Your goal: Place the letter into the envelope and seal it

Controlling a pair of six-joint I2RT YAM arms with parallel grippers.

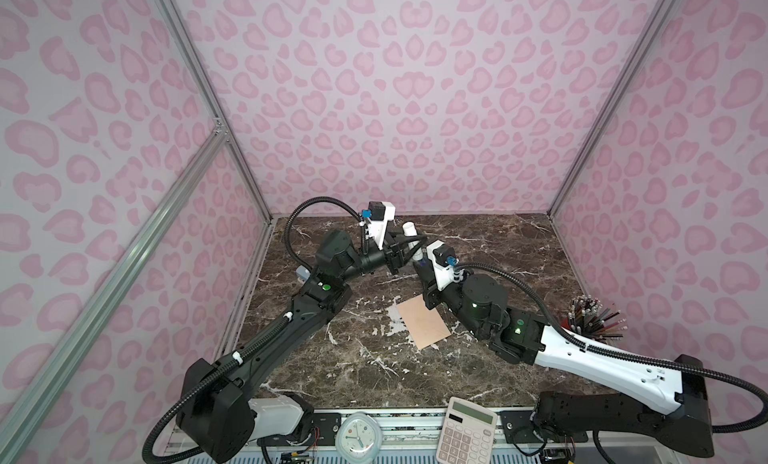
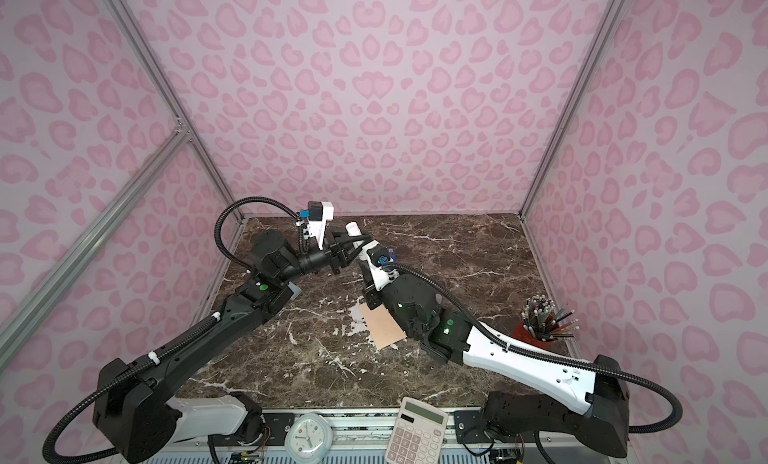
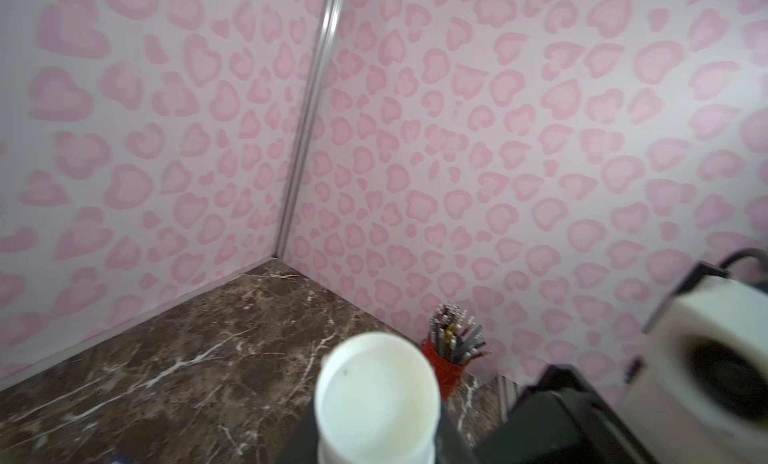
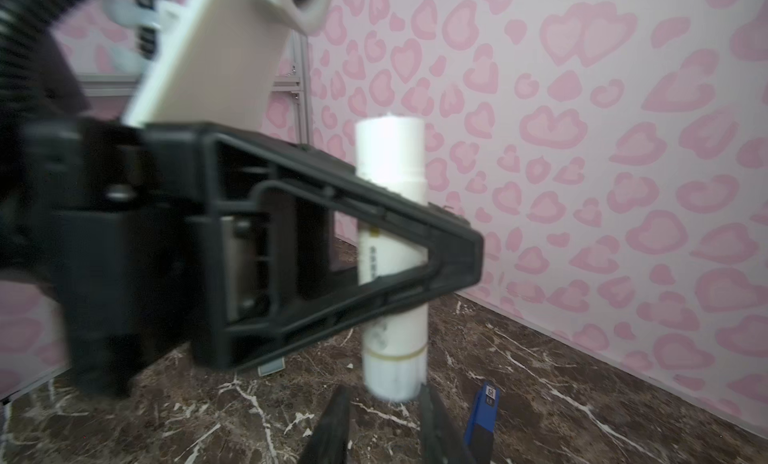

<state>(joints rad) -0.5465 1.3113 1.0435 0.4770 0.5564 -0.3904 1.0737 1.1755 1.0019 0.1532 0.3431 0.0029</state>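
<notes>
Peach-tan paper, smooth and plain: your rectangular envelope [image 1: 424,323] lies flat on the dark brown, white-veined marble tabletop [image 1: 353,370], with one corner tucked under your right arm [image 1: 478,308]. Toward the back of the table, your left gripper [image 1: 409,246] pinches a smooth white plastic cylindrical tube [image 4: 390,150] around its middle between black, ribbed, triangular fingers [image 4: 465,254], holding it clear of the stone. Your right gripper [image 4: 384,391] has a black finger on each side of the tube's lower end, but they do not press it.
</notes>
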